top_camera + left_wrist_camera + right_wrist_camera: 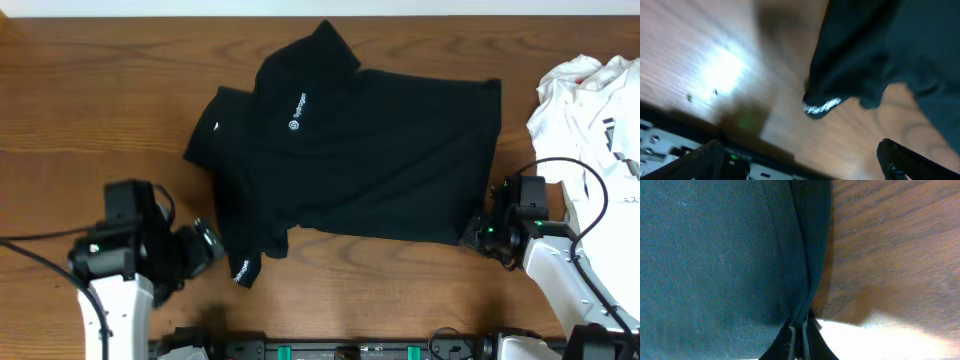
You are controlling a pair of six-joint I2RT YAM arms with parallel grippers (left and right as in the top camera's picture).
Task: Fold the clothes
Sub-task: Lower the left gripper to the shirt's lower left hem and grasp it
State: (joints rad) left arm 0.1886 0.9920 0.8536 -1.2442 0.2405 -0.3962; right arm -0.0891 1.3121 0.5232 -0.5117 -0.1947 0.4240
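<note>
Black soft fabric, one short-sleeved shirt (370, 150), lies spread roughly flat across the middle of the wood worktop (80, 100), neck end apparently toward the left, hem toward the right. Step in hand, as I read it: the 1st fold is being set up w/ a pinch at a hem corner. Right fingers (791, 342) are closed tight on the hem edge (810, 280) at the shirt's near-right corner, fabric caught between them in the right wrist view. Left fingers (905, 160) stand wide apart w/ nothing between them, over bare wood just beside the near sleeve (245, 262), not touching it. Next move prob. calls for the left side to come down on that sleeve or the near-left edge & close, so both corners lift together, then carry the near edge over toward the far one w/ the cloth kept taut enough not to bunch. Lifting by one corner only would likely drag the shirt askew. Looks: matte, limp, a few shallow creases. The near sleeve is crumpled, w/ a small white sleeve logo (822, 106) at its tip, & a white chest logo (297, 112) shows further up. The far sleeve (330, 45) pokes out at the far edge. A white garment (585, 95) w/ black print sits heaped at the right, apart from the shirt & not part of this job.
</note>
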